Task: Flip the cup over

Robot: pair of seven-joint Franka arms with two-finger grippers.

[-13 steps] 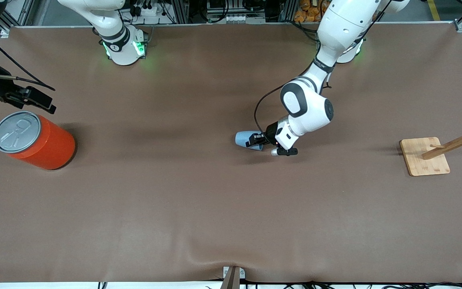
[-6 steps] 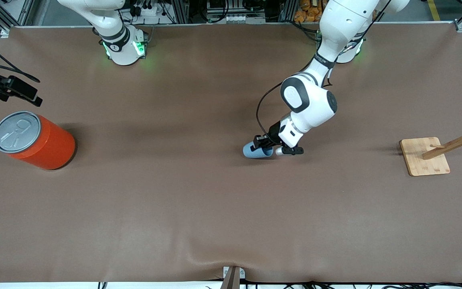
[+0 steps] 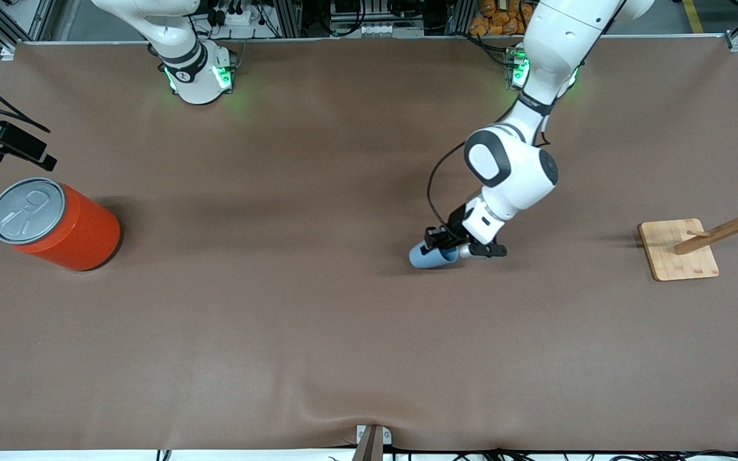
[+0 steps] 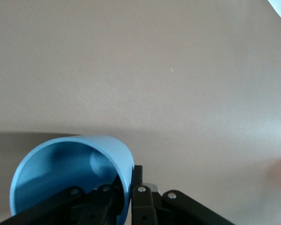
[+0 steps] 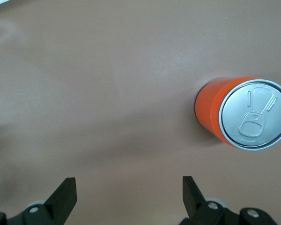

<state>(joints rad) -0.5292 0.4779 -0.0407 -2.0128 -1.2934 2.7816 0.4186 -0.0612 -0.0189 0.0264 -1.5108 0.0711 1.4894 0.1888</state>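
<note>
The cup (image 3: 428, 257) is small and light blue and is tipped on its side near the middle of the table. My left gripper (image 3: 442, 242) is shut on its rim. In the left wrist view, one finger sits inside the cup (image 4: 70, 164) and the other outside, so my left gripper (image 4: 125, 182) pinches the wall. The darker blue inside faces the wrist camera. I cannot tell whether the cup touches the table. My right gripper (image 3: 34, 153) hangs open at the right arm's end of the table, beside the orange can. Nothing is between the wide-apart fingers of my right gripper (image 5: 129, 187).
A big orange-red can (image 3: 55, 224) with a grey pull-tab lid stands upright near the right arm's end; the can (image 5: 243, 115) also shows in the right wrist view. A wooden rack on a square base (image 3: 676, 253) stands at the left arm's end. Brown cloth covers the table (image 3: 279, 333).
My left gripper closed on the cup's rim and carried it nearer the front camera and toward the left arm's end. My right gripper drew back from above the can toward the table's edge.
</note>
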